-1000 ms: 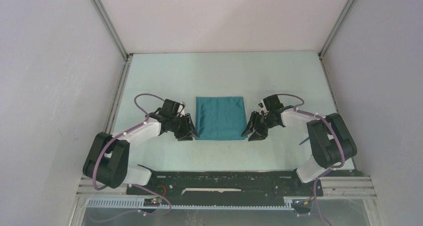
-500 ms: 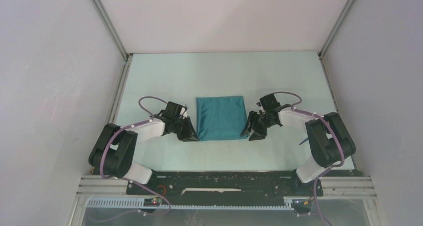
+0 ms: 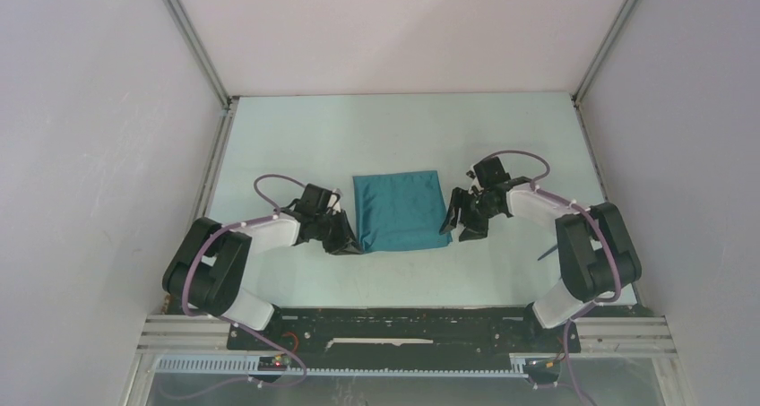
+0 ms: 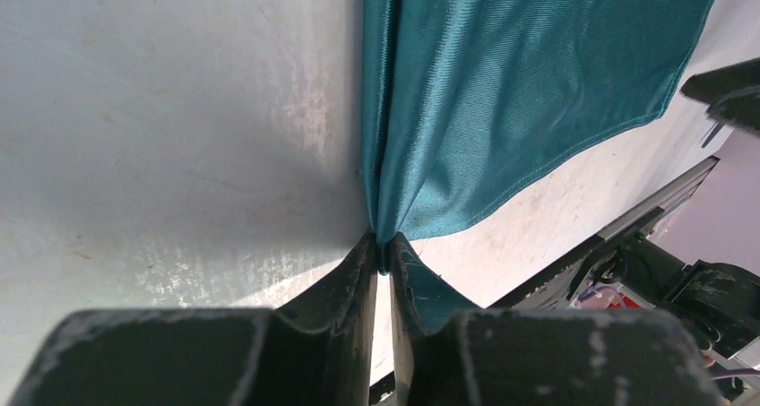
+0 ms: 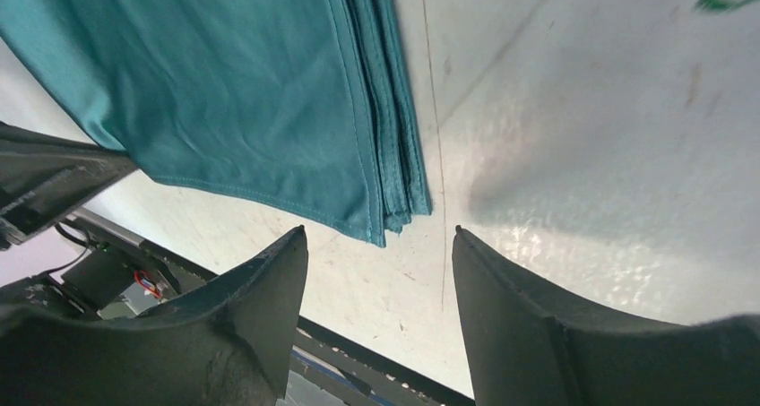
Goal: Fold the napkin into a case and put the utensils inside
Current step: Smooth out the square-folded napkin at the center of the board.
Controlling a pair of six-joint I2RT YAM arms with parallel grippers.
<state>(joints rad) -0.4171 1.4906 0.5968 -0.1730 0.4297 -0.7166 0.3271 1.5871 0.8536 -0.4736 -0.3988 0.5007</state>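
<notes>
Teal satin, shiny and thin, lay folded on the pale table (image 3: 296, 137) between the two arms. This was the napkin (image 3: 399, 211), a nearly square packet with straight edges, about in the middle of the table. Its surface was smooth, with only soft long creases running from the near side to the far side. At its right edge several layers were stacked one upon another. Their hems lay close together like pages, but I could not count them with certainty.

The left gripper (image 4: 383, 245) had its jaws almost together, and the near left corner of the napkin was pinched between the tips. From that pinch the cloth gathered into small pleats, and a shadow lay on the table beside that edge. The right gripper (image 5: 378, 234) stood with its jaws wide apart, just beside the near right corner of the napkin. The corner was close to the gap, but it touched neither of the fingers (image 5: 260, 289).

From above, the left fingertips were dark and merged with the edge of the cloth, so the grip was clear only from the wrist camera. Both wrist views cut off the far part of the napkin. Beside the elbow of the right arm a thin dark sliver (image 3: 544, 254) showed on the table, partly behind the arm and too small for me to say what it was.
</notes>
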